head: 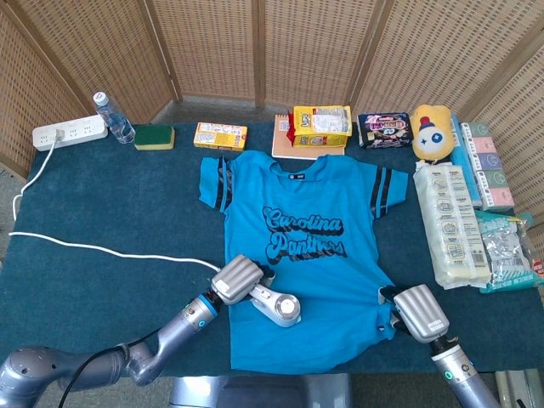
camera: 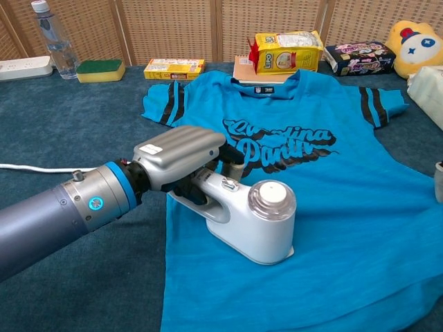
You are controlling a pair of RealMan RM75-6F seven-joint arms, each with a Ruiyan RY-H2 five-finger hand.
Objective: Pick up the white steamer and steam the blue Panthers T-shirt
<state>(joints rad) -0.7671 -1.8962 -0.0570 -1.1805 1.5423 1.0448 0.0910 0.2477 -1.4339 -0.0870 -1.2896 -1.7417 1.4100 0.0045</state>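
The blue Panthers T-shirt (head: 310, 255) (camera: 325, 180) lies flat on the dark green table. A white steamer (head: 277, 305) (camera: 256, 221) sits on the shirt's lower left part, below the lettering. My left hand (head: 237, 277) (camera: 178, 153) grips the steamer's handle, fingers wrapped around it. My right hand (head: 418, 312) rests on the shirt's lower right hem, fingers curled onto the cloth; whether it pinches the fabric I cannot tell. In the chest view only a sliver of the right hand (camera: 437, 181) shows at the right edge.
A white cord (head: 102, 246) runs from the steamer to the power strip (head: 68, 132) at back left. Along the back stand a water bottle (head: 113, 117), a sponge (head: 154, 136), a yellow box (head: 220, 135), snack bags (head: 321, 125) and a plush toy (head: 433, 132). Packaged goods (head: 455, 225) are stacked at right.
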